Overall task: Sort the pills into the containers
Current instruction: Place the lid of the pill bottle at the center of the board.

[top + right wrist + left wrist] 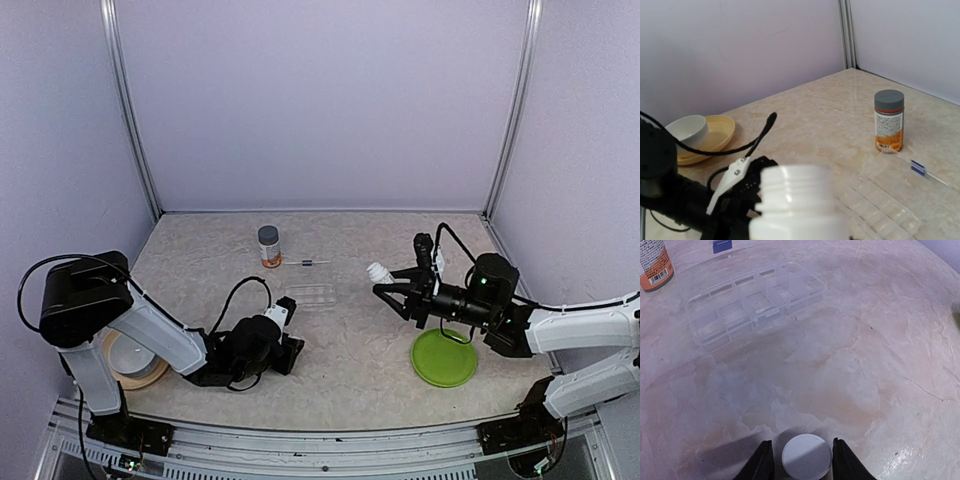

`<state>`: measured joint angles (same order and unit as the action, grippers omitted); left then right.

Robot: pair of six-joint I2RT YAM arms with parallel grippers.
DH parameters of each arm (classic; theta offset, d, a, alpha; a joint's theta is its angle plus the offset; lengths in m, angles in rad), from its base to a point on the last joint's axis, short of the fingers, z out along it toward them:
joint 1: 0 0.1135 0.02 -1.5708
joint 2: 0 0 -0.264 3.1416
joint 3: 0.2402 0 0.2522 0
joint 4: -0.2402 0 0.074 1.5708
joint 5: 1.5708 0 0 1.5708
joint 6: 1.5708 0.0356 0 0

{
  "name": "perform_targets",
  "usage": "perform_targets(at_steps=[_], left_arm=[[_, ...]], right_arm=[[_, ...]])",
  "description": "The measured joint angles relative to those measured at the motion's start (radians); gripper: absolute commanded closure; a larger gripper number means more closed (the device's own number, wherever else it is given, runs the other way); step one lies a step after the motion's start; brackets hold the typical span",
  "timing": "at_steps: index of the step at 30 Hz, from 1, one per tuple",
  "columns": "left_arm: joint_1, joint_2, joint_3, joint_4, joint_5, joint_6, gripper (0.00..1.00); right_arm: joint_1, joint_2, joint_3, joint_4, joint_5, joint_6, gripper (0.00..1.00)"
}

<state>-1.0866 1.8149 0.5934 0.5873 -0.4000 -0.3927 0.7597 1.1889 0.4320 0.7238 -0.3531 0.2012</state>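
My left gripper sits low over the table, open, with a round white cap lying between its fingers and a thin gap on each side. My right gripper hovers mid-table, shut on a small white bottle whose threaded neck is uncapped and points left toward the left arm. The gray-capped bottle with the white-and-orange label stands upright at the back. No pills show in any view.
A clear compartment box lies between the two grippers, ahead of the cap. The far edge of the box's open clear lid, with a blue latch, lies beside the gray-capped bottle. A green plate sits under the right arm. A white bowl on a tan plate sits near left.
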Motion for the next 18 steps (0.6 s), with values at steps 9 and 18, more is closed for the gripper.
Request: perform_targets(at_steps=[9,18], left_arm=[[-0.004,-0.001,0.0,0.0,-0.001,-0.006,0.37],[-0.004,-0.126,-0.013,-0.021,-0.001,-0.022,0.13]], right_arm=[[-0.022,0.061,0.02,0.005,-0.025,-0.003,0.92],[-0.073,0.178,0.064,0.029,-0.074,-0.011,0.92]])
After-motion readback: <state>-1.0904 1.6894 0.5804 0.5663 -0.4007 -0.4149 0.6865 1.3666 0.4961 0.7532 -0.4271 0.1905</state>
